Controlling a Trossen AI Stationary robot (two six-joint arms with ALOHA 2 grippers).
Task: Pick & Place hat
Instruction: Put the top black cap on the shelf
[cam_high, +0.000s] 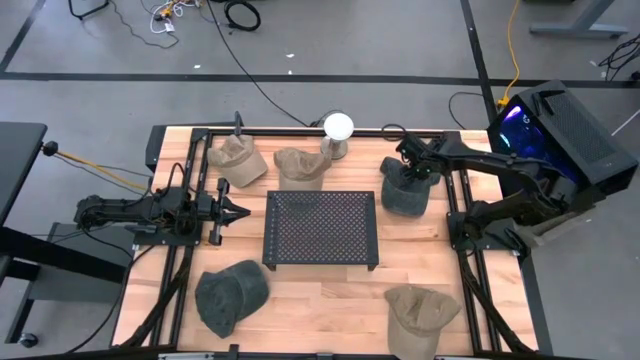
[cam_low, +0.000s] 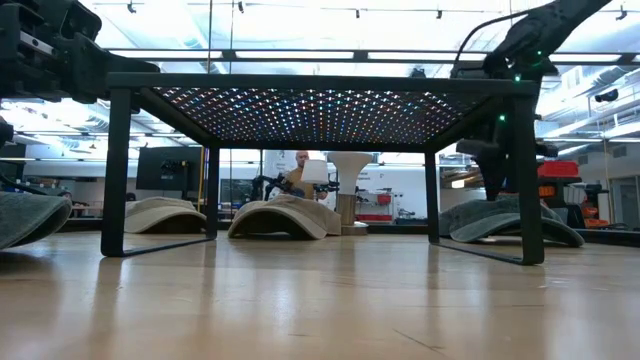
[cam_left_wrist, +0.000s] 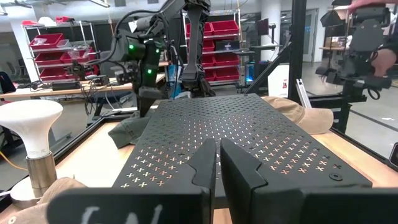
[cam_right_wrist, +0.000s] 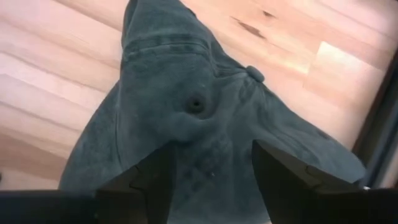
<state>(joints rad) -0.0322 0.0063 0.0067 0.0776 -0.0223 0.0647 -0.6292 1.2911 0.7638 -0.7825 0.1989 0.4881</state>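
- The dark green hat (cam_high: 404, 190) lay on the table near its right edge, toward the far side and just right of the black perforated stand (cam_high: 321, 227); it had not been lifted.
- The right gripper (cam_right_wrist: 211, 180) hung directly over the hat's crown, jaws spread wide on either side of the fabric and gripping nothing.
- By my judgement, the task was at its start: closing, lifting and placing were all left.
- The left gripper (cam_high: 236, 211) waited near the stand's left side, jaws nearly closed and empty.
- Four other hats lay around the table.
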